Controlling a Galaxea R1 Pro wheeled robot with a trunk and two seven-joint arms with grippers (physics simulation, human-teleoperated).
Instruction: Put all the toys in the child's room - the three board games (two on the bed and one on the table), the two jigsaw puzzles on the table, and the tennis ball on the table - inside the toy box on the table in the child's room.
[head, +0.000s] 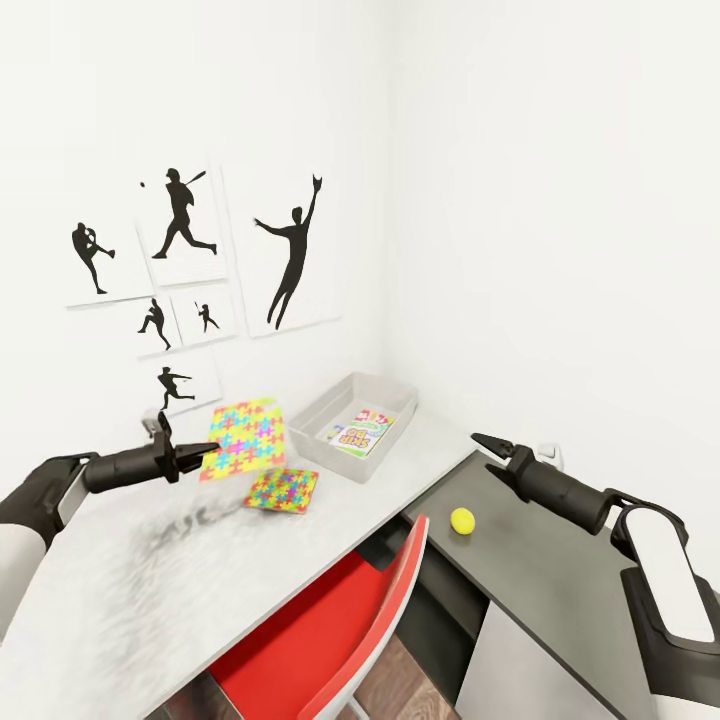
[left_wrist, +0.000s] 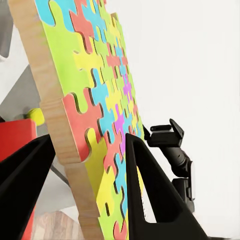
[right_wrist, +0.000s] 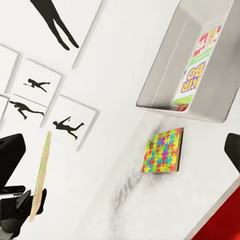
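Observation:
My left gripper (head: 200, 452) is shut on a multicoloured jigsaw puzzle (head: 245, 434), holding it tilted above the pale table (head: 140, 600). In the left wrist view the puzzle (left_wrist: 95, 95) sits between the two fingers (left_wrist: 150, 190). A second, smaller jigsaw puzzle (head: 282, 489) lies flat on the table, also seen from the right wrist (right_wrist: 162, 150). Beyond it stands the grey toy box (head: 320, 407) with a board game (head: 362, 428) inside. The tennis ball (head: 462, 519) rests on the dark table section. My right gripper (head: 490, 452) hovers open behind the ball.
A red chair (head: 330, 630) is pushed in at the table's corner. White walls close in behind and to the right, with baseball silhouette pictures (head: 180, 260). The small white piece behind the right gripper is part of my right arm's wrist.

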